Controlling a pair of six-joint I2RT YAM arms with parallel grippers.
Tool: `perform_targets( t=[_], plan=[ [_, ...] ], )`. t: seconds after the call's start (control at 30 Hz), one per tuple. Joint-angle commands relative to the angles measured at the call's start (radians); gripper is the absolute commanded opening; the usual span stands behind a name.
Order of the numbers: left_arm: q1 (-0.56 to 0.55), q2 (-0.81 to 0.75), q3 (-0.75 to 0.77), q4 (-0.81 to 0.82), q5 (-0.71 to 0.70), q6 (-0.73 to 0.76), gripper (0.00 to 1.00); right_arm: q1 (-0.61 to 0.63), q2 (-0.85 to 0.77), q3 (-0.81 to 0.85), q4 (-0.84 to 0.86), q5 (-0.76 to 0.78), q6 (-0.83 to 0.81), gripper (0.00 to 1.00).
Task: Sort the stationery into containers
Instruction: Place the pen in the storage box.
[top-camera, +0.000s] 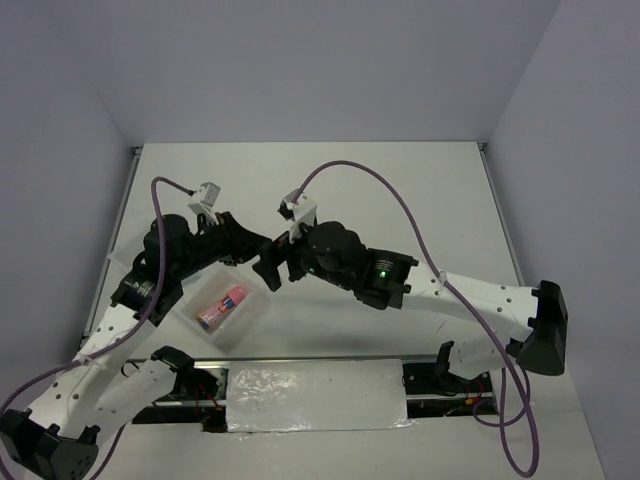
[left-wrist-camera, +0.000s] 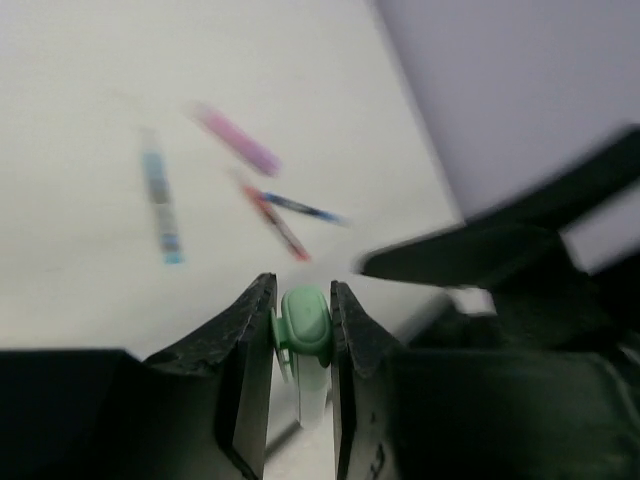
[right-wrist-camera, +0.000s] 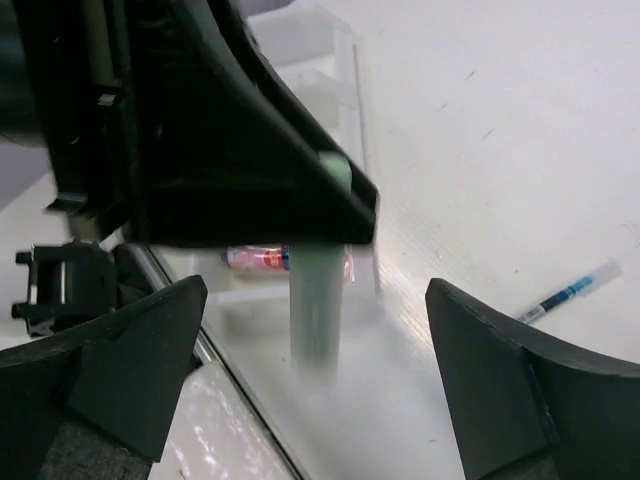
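Observation:
My left gripper (left-wrist-camera: 302, 290) is shut on a green-capped highlighter (left-wrist-camera: 305, 325) and holds it upright above the table, close to the clear tray (top-camera: 255, 318). A fat pink tube (top-camera: 222, 307) lies in the tray. My right gripper (right-wrist-camera: 318, 292) is open and empty, facing the left gripper; between its fingers the green highlighter (right-wrist-camera: 318, 300) hangs down and the pink tube (right-wrist-camera: 258, 258) shows behind it. In the top view the two grippers meet, the left (top-camera: 248, 250) and the right (top-camera: 268, 272). A blue highlighter (left-wrist-camera: 160, 205), a purple highlighter (left-wrist-camera: 240, 140), a red pen (left-wrist-camera: 275, 222) and a blue pen (left-wrist-camera: 305, 208) lie on the table.
The right arm (left-wrist-camera: 480, 260) is a dark shape just right of my left gripper. The blue highlighter (right-wrist-camera: 570, 292) lies on the table right of the tray. Crinkled foil (top-camera: 315, 395) covers the near edge between the arm bases.

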Motion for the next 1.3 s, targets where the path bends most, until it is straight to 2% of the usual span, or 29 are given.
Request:
perform_targets(
  t=[0.0, 0.03, 0.1, 0.13, 0.23, 0.5, 0.67, 0.8, 0.97, 1.13, 1.17, 1.27],
  plan=[
    [-0.003, 0.027, 0.204, -0.336, -0.495, 0.265, 0.0, 0.0, -0.077, -0.031, 0.051, 0.142, 0.028, 1.0],
    [-0.003, 0.071, 0.231, -0.469, -0.656, 0.296, 0.0, -0.004, -0.107, -0.068, 0.054, 0.159, 0.031, 1.0],
    [0.0, 0.14, 0.274, -0.579, -0.952, 0.321, 0.0, -0.012, -0.216, -0.172, 0.055, 0.191, 0.037, 1.0],
    [0.011, 0.218, 0.278, -0.647, -1.156, 0.33, 0.0, -0.015, -0.256, -0.203, 0.042, 0.202, 0.038, 1.0],
    [0.082, 0.359, 0.283, -0.694, -1.323, 0.344, 0.0, -0.02, -0.407, -0.302, 0.01, 0.241, 0.04, 1.0],
    [0.23, 0.487, 0.271, -0.659, -1.334, 0.326, 0.0, -0.023, -0.672, -0.382, -0.098, 0.247, 0.045, 1.0],
    [0.232, 0.455, 0.233, -0.631, -1.261, 0.33, 0.0, -0.021, -0.749, -0.427, -0.116, 0.245, 0.057, 1.0],
    [0.232, 0.429, 0.211, -0.596, -1.233, 0.348, 0.08, -0.023, -0.777, -0.442, -0.136, 0.264, 0.068, 1.0],
    [0.232, 0.429, 0.202, -0.591, -1.216, 0.35, 0.12, -0.023, -0.781, -0.448, -0.144, 0.265, 0.081, 1.0],
    [0.232, 0.421, 0.186, -0.578, -1.182, 0.361, 0.25, -0.024, -0.781, -0.453, -0.141, 0.265, 0.083, 1.0],
    [0.232, 0.417, 0.185, -0.575, -1.178, 0.368, 0.3, -0.023, -0.781, -0.454, -0.142, 0.265, 0.084, 1.0],
    [0.233, 0.412, 0.18, -0.567, -1.155, 0.37, 0.34, -0.023, -0.78, -0.454, -0.144, 0.262, 0.086, 1.0]
  ],
)
